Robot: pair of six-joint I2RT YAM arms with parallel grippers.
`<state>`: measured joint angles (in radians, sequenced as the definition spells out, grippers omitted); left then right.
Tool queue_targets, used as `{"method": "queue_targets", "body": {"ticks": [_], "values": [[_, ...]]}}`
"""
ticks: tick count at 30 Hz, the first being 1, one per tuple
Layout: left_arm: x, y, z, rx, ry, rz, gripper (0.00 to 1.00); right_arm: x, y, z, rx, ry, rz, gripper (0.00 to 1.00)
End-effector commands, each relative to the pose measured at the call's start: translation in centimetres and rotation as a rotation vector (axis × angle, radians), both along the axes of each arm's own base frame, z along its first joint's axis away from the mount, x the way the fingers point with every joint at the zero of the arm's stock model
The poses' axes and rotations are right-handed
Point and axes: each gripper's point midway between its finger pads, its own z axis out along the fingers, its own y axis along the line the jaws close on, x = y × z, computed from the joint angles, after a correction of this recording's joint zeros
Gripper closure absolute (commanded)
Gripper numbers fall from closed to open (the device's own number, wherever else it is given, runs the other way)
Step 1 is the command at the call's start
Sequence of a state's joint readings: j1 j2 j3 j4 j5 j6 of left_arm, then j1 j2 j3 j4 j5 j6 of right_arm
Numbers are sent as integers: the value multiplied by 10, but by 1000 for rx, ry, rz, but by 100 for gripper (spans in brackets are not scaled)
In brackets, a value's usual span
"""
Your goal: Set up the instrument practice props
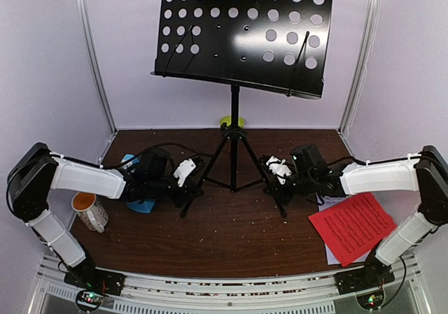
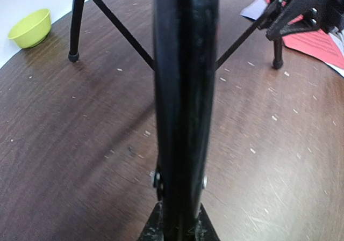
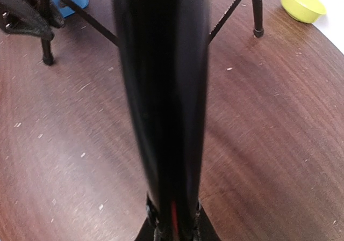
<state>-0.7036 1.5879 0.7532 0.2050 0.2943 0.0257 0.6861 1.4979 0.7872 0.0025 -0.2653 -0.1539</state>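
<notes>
Music stand (image 1: 234, 104) upright, mid-table toward far side, tripod spread. Judged stiff metal, top-heavy under wide perforated desk, smooth painted tubes likely slippery, tips easily. Best hold: low on legs, both sides together. Left gripper (image 1: 190, 187) clamped on near-left leg (image 2: 183, 90), right gripper (image 1: 275, 187) clamped on near-right leg (image 3: 161, 90). Red music sheet (image 1: 352, 223) flat, near right

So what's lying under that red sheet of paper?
A white sheet lies under the red sheet, showing only as narrow strips beyond its edges. The rest of it, and anything printed there, is covered.
</notes>
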Motion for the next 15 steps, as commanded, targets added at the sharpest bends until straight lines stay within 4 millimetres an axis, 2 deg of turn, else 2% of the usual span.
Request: {"method": "queue_targets", "body": {"ticks": [1, 4, 9, 12, 15], "values": [[40, 6, -11, 13, 80, 155, 100, 47, -8, 5, 22, 35, -203, 100], [57, -4, -8, 4, 82, 163, 100, 65, 4, 6, 15, 32, -195, 100], [85, -5, -8, -7, 92, 199, 100, 93, 19, 11, -9, 33, -181, 100], [87, 2, -7, 2, 92, 198, 100, 96, 14, 9, -36, 50, -181, 100], [79, 16, -11, 23, 95, 188, 100, 91, -1, 3, -52, 61, -191, 100]]}}
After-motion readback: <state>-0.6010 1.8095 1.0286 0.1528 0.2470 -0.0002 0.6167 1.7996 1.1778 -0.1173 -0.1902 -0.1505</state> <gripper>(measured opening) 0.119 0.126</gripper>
